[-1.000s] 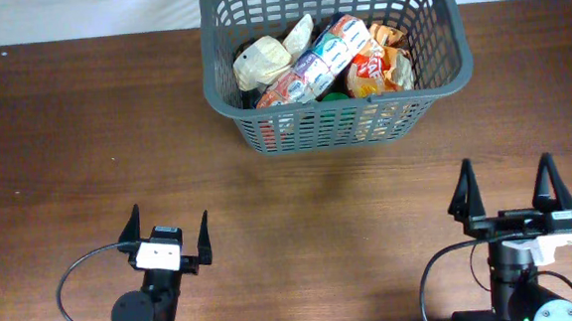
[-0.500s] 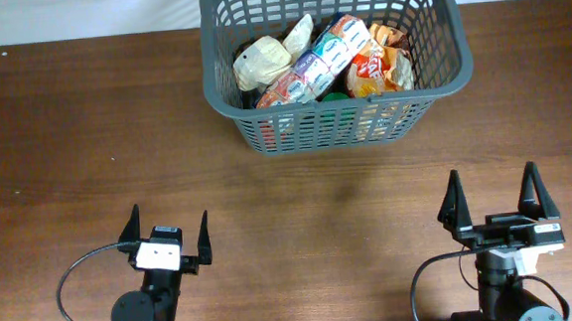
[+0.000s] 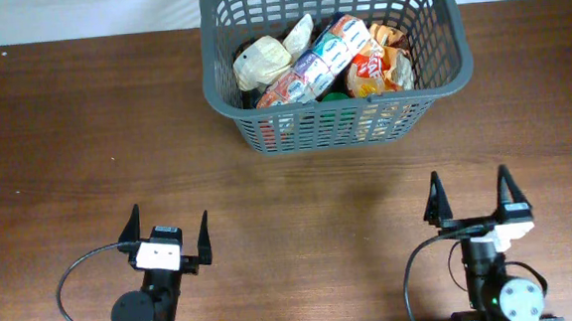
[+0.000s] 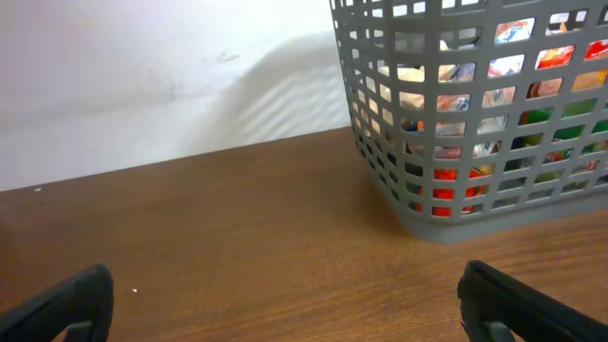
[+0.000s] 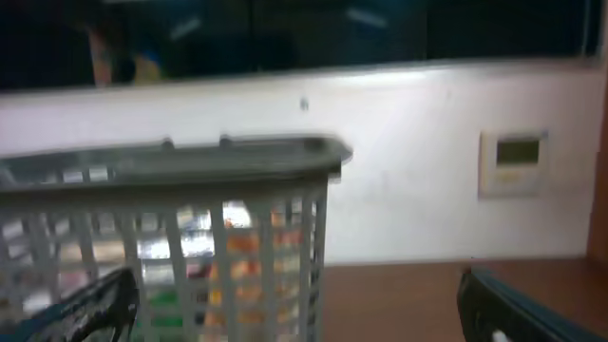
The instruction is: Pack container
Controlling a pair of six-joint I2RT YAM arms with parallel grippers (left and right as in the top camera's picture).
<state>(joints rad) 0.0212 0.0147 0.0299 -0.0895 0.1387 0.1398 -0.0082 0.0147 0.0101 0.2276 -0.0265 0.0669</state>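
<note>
The dark grey slotted basket [image 3: 340, 127] stands at the back middle of the wooden table, holding several grocery packets [image 3: 320, 59]. It also shows in the left wrist view [image 4: 380, 142] and, blurred, in the right wrist view [image 5: 171, 161]. My left gripper [image 3: 165, 230] is open and empty near the front left edge. My right gripper [image 3: 470, 199] is open and empty near the front right, well short of the basket.
The brown table [image 3: 85, 133] runs to a white wall behind the basket. A black cable [image 3: 70, 283] loops beside the left arm's base, and another [image 3: 412, 272] beside the right arm's base.
My right gripper has lowered toward the table and shifted left, staying open. The left arm and the basket have not moved.
</note>
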